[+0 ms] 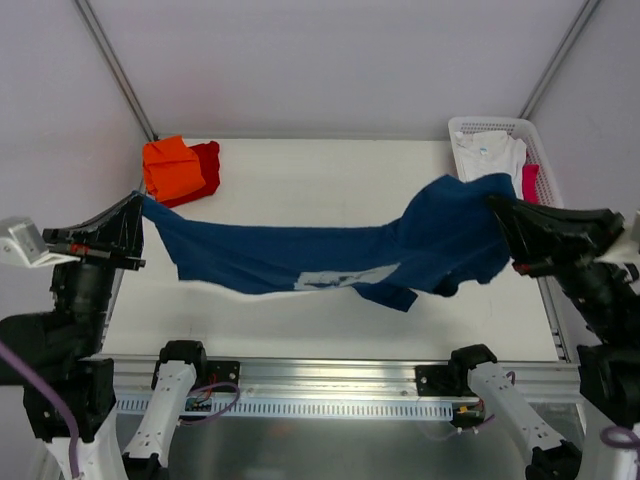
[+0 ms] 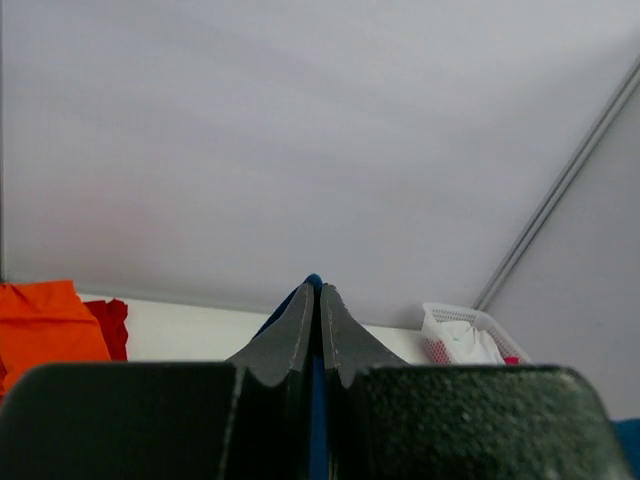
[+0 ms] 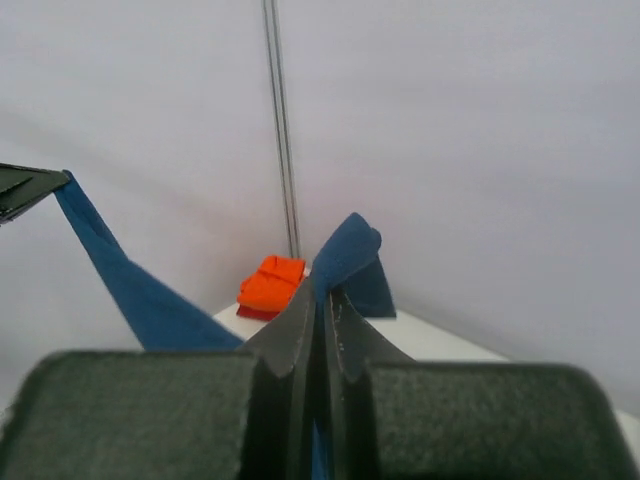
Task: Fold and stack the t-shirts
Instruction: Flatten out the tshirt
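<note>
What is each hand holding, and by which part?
The navy t-shirt, stretched between them: left hand pinches its left end, right hand its right end.

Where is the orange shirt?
In the top view, the orange t-shirt lies folded on the red t-shirt at the far left corner of the table, just beyond the left gripper holding the navy t-shirt.

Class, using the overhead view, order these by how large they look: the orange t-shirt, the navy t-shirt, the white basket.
1. navy t-shirt
2. white basket, partly hidden
3. orange t-shirt
</note>
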Controlling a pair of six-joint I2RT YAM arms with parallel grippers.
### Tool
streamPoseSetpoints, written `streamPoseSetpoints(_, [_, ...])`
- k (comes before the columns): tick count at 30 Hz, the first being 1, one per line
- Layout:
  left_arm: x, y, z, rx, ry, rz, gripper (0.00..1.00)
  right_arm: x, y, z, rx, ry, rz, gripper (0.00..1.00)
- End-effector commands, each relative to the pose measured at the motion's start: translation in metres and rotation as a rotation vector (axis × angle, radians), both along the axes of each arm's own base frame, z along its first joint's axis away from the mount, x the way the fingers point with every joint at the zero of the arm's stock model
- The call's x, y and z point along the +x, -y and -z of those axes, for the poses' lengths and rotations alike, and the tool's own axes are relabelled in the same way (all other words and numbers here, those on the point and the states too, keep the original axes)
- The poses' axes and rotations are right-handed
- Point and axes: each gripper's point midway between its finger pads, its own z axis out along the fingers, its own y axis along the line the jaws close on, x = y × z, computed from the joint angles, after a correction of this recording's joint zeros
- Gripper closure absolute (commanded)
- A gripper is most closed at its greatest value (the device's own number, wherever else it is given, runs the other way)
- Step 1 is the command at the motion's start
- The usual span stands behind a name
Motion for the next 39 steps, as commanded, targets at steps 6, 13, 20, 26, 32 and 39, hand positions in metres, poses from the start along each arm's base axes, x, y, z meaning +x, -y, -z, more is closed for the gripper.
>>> streamPoseSetpoints(6, [-0.077, 0.005, -0.047, 0.018, 0.218, 0.022, 1.0, -0.057, 0.016, -0.035, 0.062, 0.204, 0.003, 1.0])
streamPoseSetpoints(13, [-0.115, 0.005, -0.067, 0.035, 0.322, 0.011, 1.0, -0.093, 0.02, -0.058, 0.09, 0.347, -0.034, 1.0])
streamPoseSetpoints(20, [-0.16, 0.0, -0.09, 0.035, 0.45, -0.022, 1.0, -0.136, 0.035, -0.096, 0.177, 0.522, -0.029, 1.0])
streamPoseSetpoints(26, [-0.172, 0.0, -0.077, 0.0, 0.464, -0.032, 1.0, -0.156, 0.041, -0.128, 0.22, 0.599, -0.043, 1.0])
streamPoseSetpoints(32, [-0.168, -0.002, -0.043, -0.037, 0.436, -0.063, 1.0, -0.165, 0.044, -0.157, 0.245, 0.636, -0.048, 1.0])
streamPoseSetpoints(39, [-0.144, -0.006, -0.007, -0.086, 0.352, -0.071, 1.0, -0.136, 0.036, -0.167, 0.241, 0.558, -0.052, 1.0])
